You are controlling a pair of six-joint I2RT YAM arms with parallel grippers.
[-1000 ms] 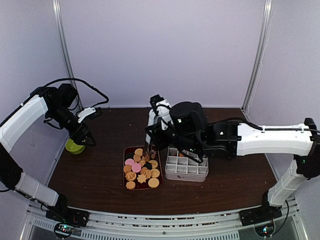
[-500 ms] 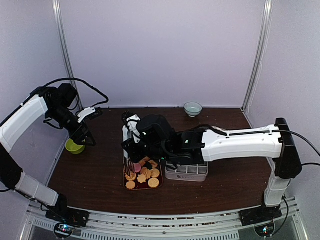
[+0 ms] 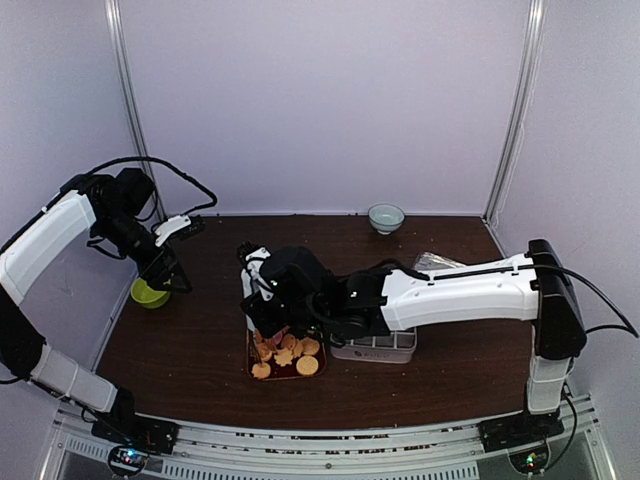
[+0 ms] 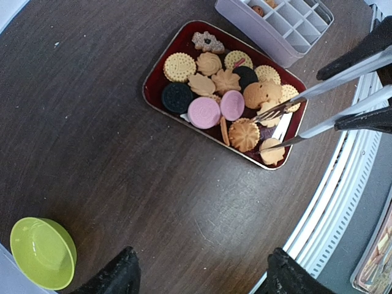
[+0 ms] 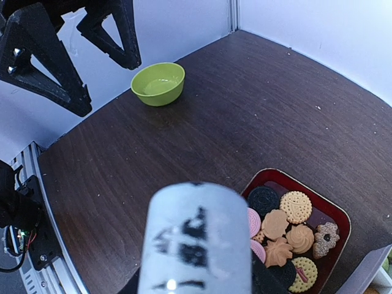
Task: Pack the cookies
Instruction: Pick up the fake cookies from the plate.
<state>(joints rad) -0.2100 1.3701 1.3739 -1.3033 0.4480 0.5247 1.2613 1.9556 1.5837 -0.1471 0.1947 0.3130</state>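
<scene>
Left claw (image 4: 202,275): wide and empty, hovering far left by the bowl (image 4: 40,251).
Right claw (image 4: 370,82): clamped on the tongs (image 4: 318,127), tips apart over the tray's (image 4: 147,92) near-left corner.
Cookies (image 4: 226,98): crowded in the tray, just left of the box (image 4: 251,33).
Risk one: I think the tips may catch two overlapping cookies, or crack one if squeezed hard.
Risk two: a slack pinch could drop it short of the box.

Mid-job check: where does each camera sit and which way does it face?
Top external: high behind the bases, looking down on the table; left arm and right arm show.
Left wrist: high at the table's left, looking down on tray, cookies and tongs; own fingers at bottom.
Right wrist: near the tray, facing green bowl and left gripper; blurred pale cylinder in foreground.
Shared: all three show tray and green bowl.
</scene>
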